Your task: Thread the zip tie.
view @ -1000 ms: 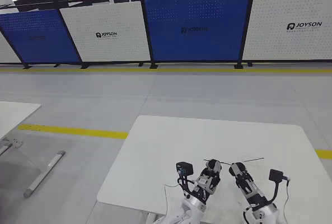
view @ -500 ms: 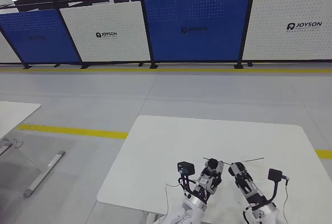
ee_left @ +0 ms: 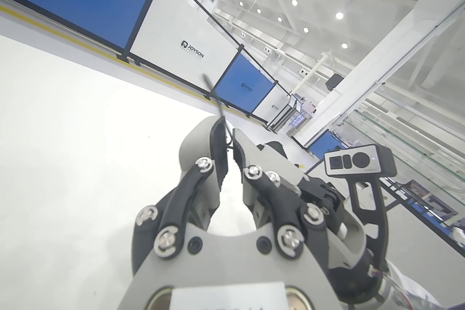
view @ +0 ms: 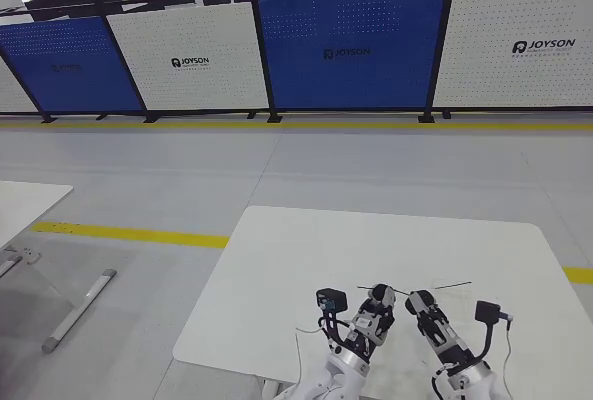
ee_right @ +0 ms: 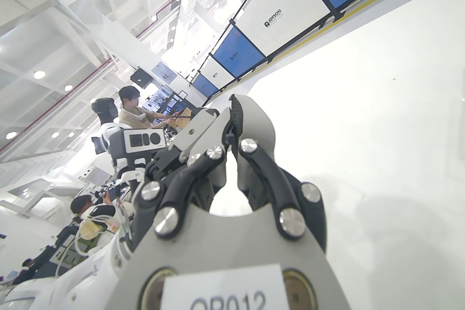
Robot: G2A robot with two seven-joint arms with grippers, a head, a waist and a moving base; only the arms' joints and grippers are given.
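Close together over the table (view: 306,260), left pincer (ee_left: 227,131) and right pincer (ee_right: 228,119) each clamp the black zip tie (ee_left: 212,91).

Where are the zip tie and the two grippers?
zip tie (ee_left: 214,99): left wrist view, thin black strand above the fingertips.
left gripper (ee_left: 226,129): left wrist view, between its fingertips.
right gripper (ee_right: 229,116): right wrist view, between its fingertips.

Left gripper (view: 380,294) beside right gripper (view: 417,299) over the table (view: 376,240), zip tie (view: 454,286) across both.
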